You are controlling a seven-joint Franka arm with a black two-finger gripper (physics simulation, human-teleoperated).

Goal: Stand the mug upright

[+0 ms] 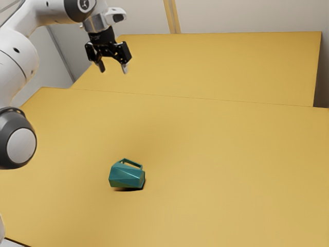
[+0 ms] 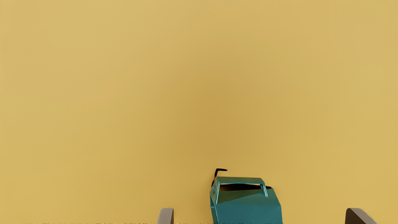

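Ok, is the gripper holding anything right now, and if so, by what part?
Nothing is held: the gripper is up in the air with its fingers apart, and the mug lies on its side on the table.

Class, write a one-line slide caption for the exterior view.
Above a yellow table, a robot's open hand hovers; the teal mug lies tipped over.

Wrist view: the body of the mug (image 2: 248, 208) is cut off by the bottom edge, as are the fingers (image 2: 166, 216) of the tool (image 1: 113, 70). Mug underside: hidden beneath its own body. Mug interior: cannot be made out. Exterior view: the arm (image 1: 11, 64) is cropped at the left and top edges, the counter (image 1: 231, 154) at the right and bottom.
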